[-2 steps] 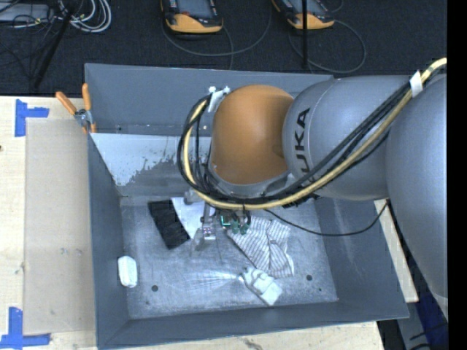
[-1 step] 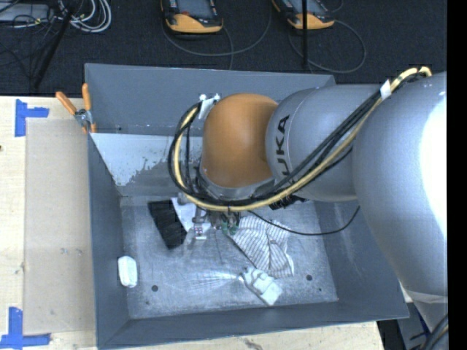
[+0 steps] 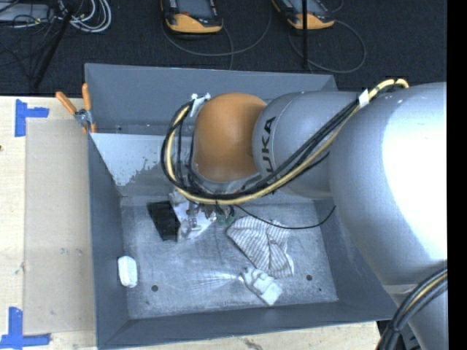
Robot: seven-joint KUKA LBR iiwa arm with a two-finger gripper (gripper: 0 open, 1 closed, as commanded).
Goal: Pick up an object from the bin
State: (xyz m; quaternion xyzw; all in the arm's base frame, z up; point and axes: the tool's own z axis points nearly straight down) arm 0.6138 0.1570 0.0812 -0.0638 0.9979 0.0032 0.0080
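My gripper [image 3: 191, 221] is low in the bin's middle-left, under the arm's wrist, which hides most of it. A black block [image 3: 163, 220] lies on the bin floor right against the gripper's left side; I cannot tell whether they touch. A grey-and-white striped cloth [image 3: 260, 248] lies crumpled just right of the gripper and below it.
A small white rounded piece [image 3: 127, 270] lies near the bin's left wall at the front. A white lumpy object [image 3: 263, 285] rests by the front wall, below the cloth. The arm and its cables cover the bin's back and right.
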